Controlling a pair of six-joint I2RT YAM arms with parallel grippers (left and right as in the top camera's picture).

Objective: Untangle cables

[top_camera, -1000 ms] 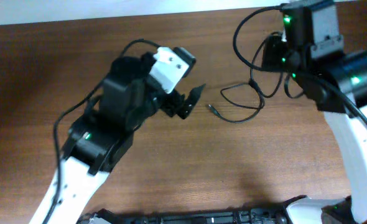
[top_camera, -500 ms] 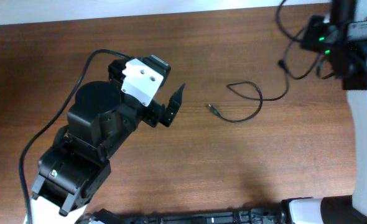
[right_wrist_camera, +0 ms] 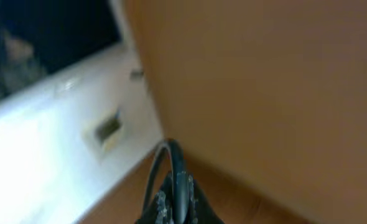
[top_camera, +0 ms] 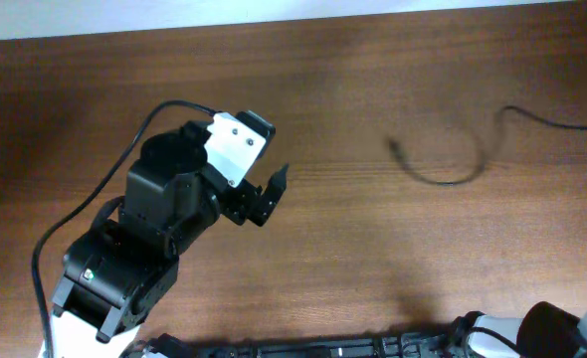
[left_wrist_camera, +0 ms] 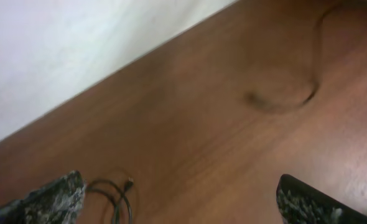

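Note:
A thin black cable [top_camera: 443,175] lies blurred on the brown table [top_camera: 353,259] at the right, and its far end runs off the right edge. It also shows in the left wrist view [left_wrist_camera: 289,99]. A second black cable loop [left_wrist_camera: 116,194] with a small plug lies near my left finger in the left wrist view; I cannot see it in the overhead view. My left gripper [top_camera: 270,193] [left_wrist_camera: 183,211] is open and empty, well left of the cable. My right gripper [right_wrist_camera: 178,202] is shut on a black cable [right_wrist_camera: 174,163] and is outside the overhead view.
The table's far edge meets a white wall [top_camera: 174,15] [left_wrist_camera: 59,56]. The left arm's black body [top_camera: 164,214] and its own lead cover the table's left middle. The right wrist view is blurred, showing the brown surface [right_wrist_camera: 264,93] and a white surface [right_wrist_camera: 53,143].
The right arm has swung out of the overhead view to the right, pulling the cable right and straightening its loops. The left arm has drawn back slightly, gripper still open.

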